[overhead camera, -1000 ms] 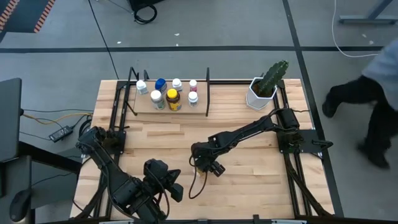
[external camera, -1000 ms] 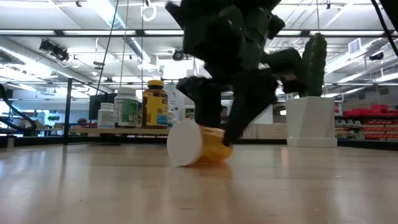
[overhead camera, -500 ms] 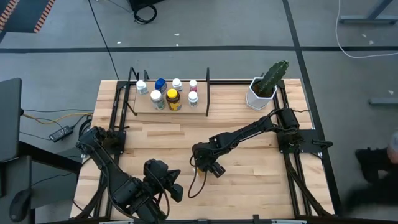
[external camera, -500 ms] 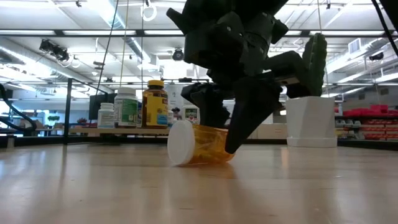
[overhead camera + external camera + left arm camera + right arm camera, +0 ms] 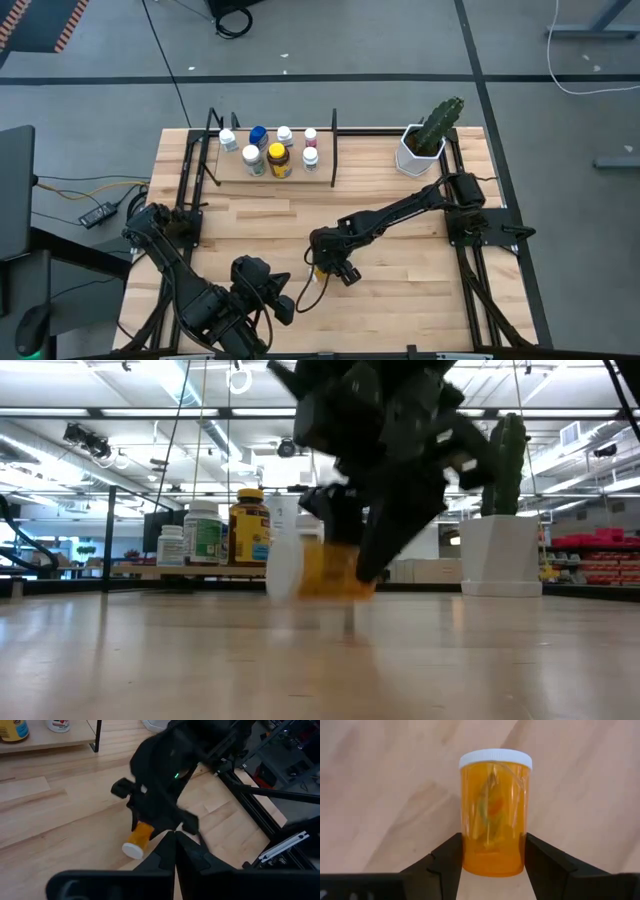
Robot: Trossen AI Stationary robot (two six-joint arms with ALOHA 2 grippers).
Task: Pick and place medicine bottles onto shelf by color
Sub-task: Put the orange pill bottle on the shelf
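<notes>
Pickup step: right gripper (image 5: 492,870) clamps orange bottle (image 5: 493,810) sideways, just clear of table (image 5: 400,290) at mid-table. Left gripper (image 5: 174,851) shut, empty, waiting near front. Next: lift and bring to left gripper, which opens to take it.

The desk (image 5: 400,210) is made of light wood planks and stands on a grey concrete floor (image 5: 330,40) with dark lines. A black cable (image 5: 165,55) runs across the floor. In the low view, the room behind has a high ceiling with long lamps (image 5: 60,435), and red shelves (image 5: 590,555) stand far at the side.
</notes>
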